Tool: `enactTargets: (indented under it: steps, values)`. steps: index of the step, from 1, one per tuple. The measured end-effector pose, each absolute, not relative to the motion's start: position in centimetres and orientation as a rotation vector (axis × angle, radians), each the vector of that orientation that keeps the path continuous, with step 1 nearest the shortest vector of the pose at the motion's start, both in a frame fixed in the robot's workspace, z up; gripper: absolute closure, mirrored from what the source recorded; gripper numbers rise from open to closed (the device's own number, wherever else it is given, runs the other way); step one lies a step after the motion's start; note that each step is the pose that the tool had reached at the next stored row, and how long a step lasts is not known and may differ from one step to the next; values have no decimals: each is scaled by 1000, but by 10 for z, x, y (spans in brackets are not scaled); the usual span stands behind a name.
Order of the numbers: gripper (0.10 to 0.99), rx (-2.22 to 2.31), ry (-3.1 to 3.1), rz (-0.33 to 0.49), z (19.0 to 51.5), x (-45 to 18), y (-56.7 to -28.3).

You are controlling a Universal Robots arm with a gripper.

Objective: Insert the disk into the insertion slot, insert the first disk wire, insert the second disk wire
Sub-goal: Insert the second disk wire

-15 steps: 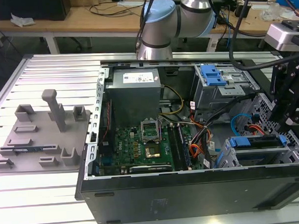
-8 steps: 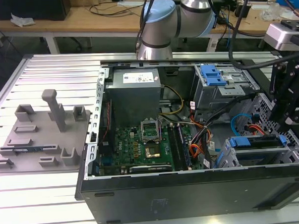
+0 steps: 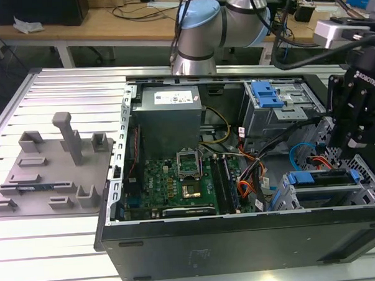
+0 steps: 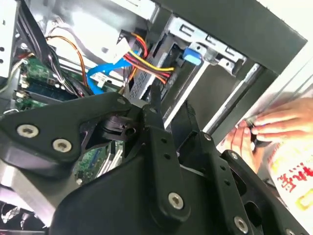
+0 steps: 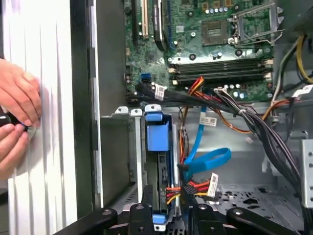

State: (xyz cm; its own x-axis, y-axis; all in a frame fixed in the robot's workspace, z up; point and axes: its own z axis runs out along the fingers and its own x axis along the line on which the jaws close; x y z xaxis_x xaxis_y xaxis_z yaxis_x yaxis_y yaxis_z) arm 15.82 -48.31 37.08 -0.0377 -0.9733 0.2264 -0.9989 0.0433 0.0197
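Black computer case [image 3: 242, 250], side panel off, lying on a ribbed silver worktop [image 3: 49, 252] across the middle and right of the exterior view. Behind it, top centre, a grey-and-blue robot arm [image 3: 214, 27]. Inside the case, upper middle, a grey power supply [image 3: 171, 116] with a white printed label, too small to read. Below that, a green motherboard [image 3: 170, 178]. At the exterior view's left, a grey fixture plate [image 3: 52, 171] with upright pegs.

Low at the exterior view's right, the insertion slot [image 3: 366, 170], a grey perforated metal bay. Seated in it already, the disk [image 3: 320, 179]: seen edge-on, dark body in a bright blue carrier, label face hidden. Just above, the gripper [image 3: 349, 147], with white lettering on its black body.

In the first wrist view, fingers [image 5: 146, 196] spread, one on each side of the disk's near end, a gap between them. Beside the disk, a blue flat cable [image 5: 208, 159] and a red-yellow-black wire bundle [image 5: 193, 187] with a small white tag; whether plugged in, cannot tell. Outside the case wall, a person's hands [image 5: 17, 98].
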Motion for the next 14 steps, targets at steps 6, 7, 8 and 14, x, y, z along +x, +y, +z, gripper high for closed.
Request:
enactTargets:
  steps: [6,7,8,14]
  values:
    - [725,2032,-2048,270,371,156,-454]
    - [725,2037,-2038,276,371,156,-453]
    - [725,2051,-2017,287,370,155,-453]
    - [725,2078,-1989,294,367,134,-453]
